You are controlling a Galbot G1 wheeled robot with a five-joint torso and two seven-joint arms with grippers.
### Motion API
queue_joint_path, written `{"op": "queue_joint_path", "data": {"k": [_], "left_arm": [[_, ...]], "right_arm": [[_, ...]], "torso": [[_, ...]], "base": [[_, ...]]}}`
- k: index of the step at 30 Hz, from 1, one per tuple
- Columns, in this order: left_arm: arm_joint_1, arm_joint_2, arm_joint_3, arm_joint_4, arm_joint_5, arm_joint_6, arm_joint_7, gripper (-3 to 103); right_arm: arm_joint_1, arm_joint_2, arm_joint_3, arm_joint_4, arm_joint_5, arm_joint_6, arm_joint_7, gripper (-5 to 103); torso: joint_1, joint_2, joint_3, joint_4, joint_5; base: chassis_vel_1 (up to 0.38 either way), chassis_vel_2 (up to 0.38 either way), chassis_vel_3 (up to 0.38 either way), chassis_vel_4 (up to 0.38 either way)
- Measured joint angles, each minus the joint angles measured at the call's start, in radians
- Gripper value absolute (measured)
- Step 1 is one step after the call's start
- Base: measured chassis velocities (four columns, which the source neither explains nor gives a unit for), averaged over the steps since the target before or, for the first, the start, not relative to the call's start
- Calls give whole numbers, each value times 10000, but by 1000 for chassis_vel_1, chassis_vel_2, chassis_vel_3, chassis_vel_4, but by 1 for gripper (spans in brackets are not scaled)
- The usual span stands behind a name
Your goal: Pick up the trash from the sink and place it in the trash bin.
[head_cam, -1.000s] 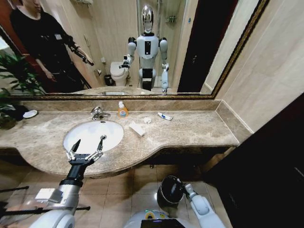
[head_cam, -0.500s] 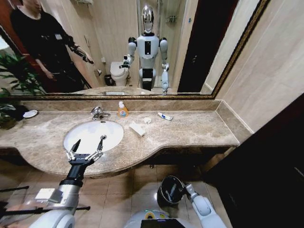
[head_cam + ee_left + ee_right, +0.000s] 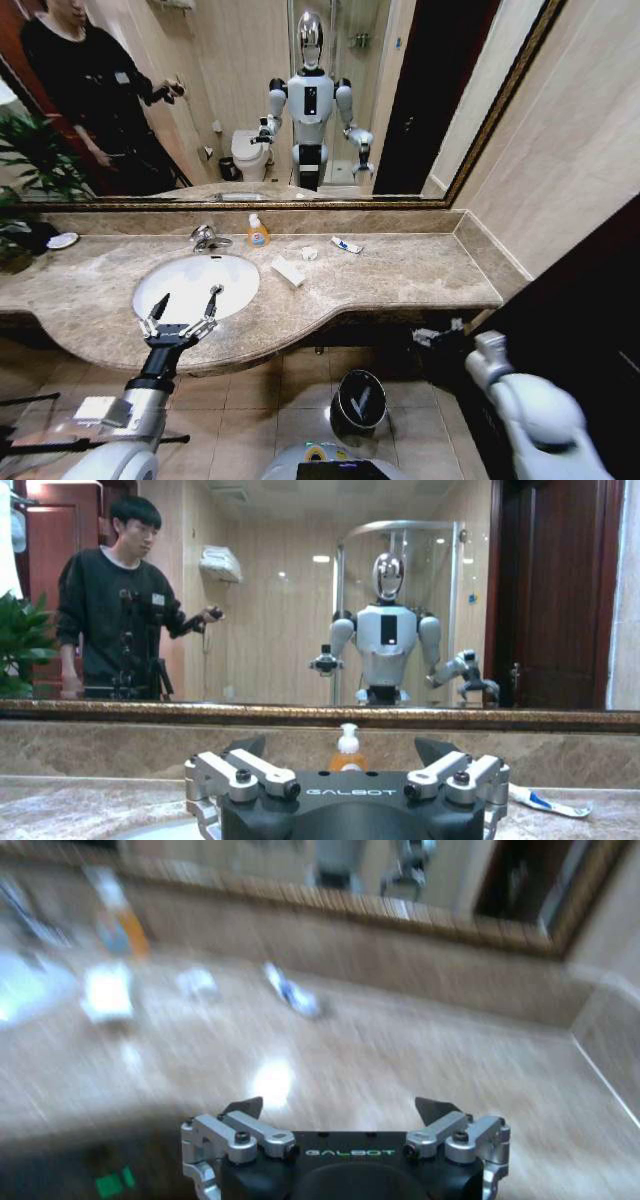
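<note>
fingers wide on left gripper (image 3: 185, 305) over sink (image 3: 240, 275), right gripper (image 3: 340, 1111) fingers spread before countertop (image 3: 420, 1057)

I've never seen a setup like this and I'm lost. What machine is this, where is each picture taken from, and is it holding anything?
It is a two-armed robot on wheels; the mirror shows its reflection. One picture comes from its head, looking down at a bathroom counter. The other two come from cameras on its wrists. The left gripper hangs open over the front of the sink, holding nothing. The right gripper is open and empty too, facing the counter from the right. Beside the sink lie a flat white packet, a small crumpled scrap and a thin tube; an orange soap bottle stands by the faucet. A black trash bin stands on the floor below.
</note>
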Motion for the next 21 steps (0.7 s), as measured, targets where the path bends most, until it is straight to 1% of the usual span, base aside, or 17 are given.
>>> {"op": "queue_joint_path", "data": {"k": [2,3,4,5,8,9,10,11,12,13,14,15,17,18,19,20,21], "left_arm": [[0,0,0,0,0,0,3,100],[0,0,0,0,0,0,3,100],[0,-1,0,0,0,0,2,100],[0,-1,0,0,0,0,1,100],[0,0,0,0,0,0,-1,100],[0,0,0,0,0,1,-2,100],[0,0,0,0,0,0,0,100],[0,0,0,0,0,0,0,100],[0,0,0,1,0,0,-3,100],[0,0,-1,0,0,0,-3,100],[0,0,0,0,0,1,-2,100],[0,0,0,0,0,1,-2,100],[0,0,0,0,0,1,-1,100],[0,0,0,0,0,1,-1,100],[1,0,0,1,0,1,-3,100],[1,0,0,1,0,1,-3,100],[0,0,0,1,0,0,-3,100]], "right_arm": [[1294,-228,-1418,-495,616,-53,685,100],[1294,-228,-1418,-495,616,-53,685,100],[1989,-300,-2092,-1029,857,-54,941,100],[3323,-400,-3188,-2170,1475,48,1637,100],[4002,-420,-3734,-2840,1724,203,1968,100],[4818,-399,-4384,-3771,1869,432,2186,100],[5590,-327,-4930,-4733,1756,745,2228,100],[5590,-327,-4930,-4733,1756,745,2228,100],[6545,-201,-5499,-5950,1416,1211,2111,100],[7110,-91,-5777,-6659,1185,1402,2012,100],[8267,203,-6223,-8198,789,1793,1838,100],[8267,203,-6223,-8198,789,1793,1838,100],[9305,534,-6562,-9947,251,2405,1693,100],[9305,534,-6562,-9947,251,2405,1693,100],[9874,684,-6707,-10825,-11,2587,1573,100],[9874,684,-6707,-10825,-11,2587,1573,100],[10385,796,-6877,-11443,-171,2616,1488,100]], "torso": [[1,0,1,3,2],[1,0,1,3,2],[2,-1,2,3,6],[4,-2,2,4,6],[5,-2,3,7,4],[5,-2,3,6,3],[6,-2,4,6,4],[6,-2,4,6,4],[6,-3,4,5,3],[6,-2,4,5,2],[5,-2,4,5,2],[5,-2,4,5,2],[6,-3,4,6,2],[6,-3,4,6,2],[7,-4,6,6,3],[7,-4,6,6,3],[8,-3,5,4,2]], "base": [[0,0,0,0],[0,0,0,0],[0,0,0,0],[0,0,0,0],[0,0,0,0],[0,0,0,0],[0,0,0,0],[0,0,0,0],[0,0,0,0],[0,0,0,0],[0,0,0,0],[0,0,0,0],[0,0,0,0],[0,0,0,0],[0,0,0,0],[0,0,0,0],[0,0,0,0]]}}
